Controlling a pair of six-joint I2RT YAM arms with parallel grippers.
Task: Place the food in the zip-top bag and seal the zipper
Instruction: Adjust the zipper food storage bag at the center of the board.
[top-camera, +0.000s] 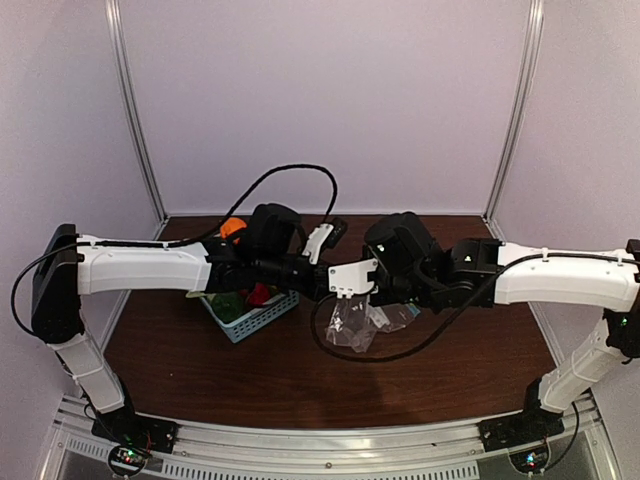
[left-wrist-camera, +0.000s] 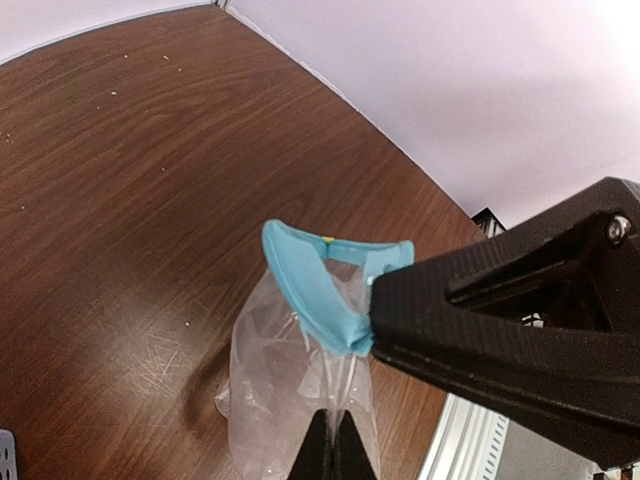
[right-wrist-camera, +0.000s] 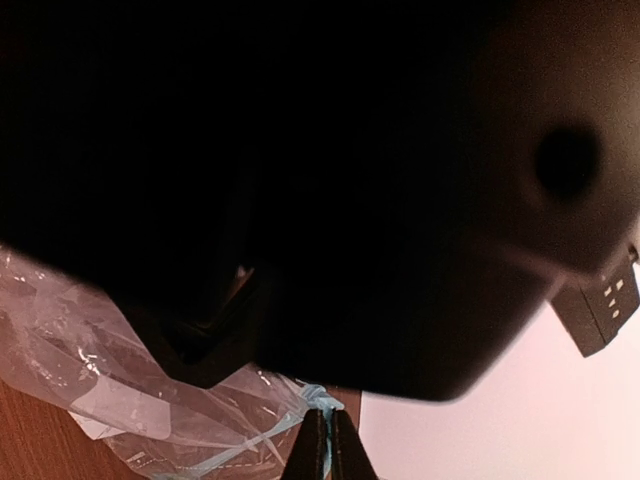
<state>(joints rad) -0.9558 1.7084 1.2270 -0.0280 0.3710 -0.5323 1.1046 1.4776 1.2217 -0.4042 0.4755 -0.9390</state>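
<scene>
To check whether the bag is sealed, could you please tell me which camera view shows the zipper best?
The left wrist view: the zipper shows as a curved blue strip, bowed. The right wrist view catches only a sliver by its jaws; the top view shows only the bag.

Left arm (top-camera: 140, 265) and right arm (top-camera: 570, 280) stretched inward, left hand (left-wrist-camera: 330, 450) and right hand (right-wrist-camera: 325, 445) close together, fingers pinched closed.

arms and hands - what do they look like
Left arm and right arm have white shells on the long links, black joints and black bases. Loose black cables loop off them. Left hand and right hand are black, tapering to thin tips.
</scene>
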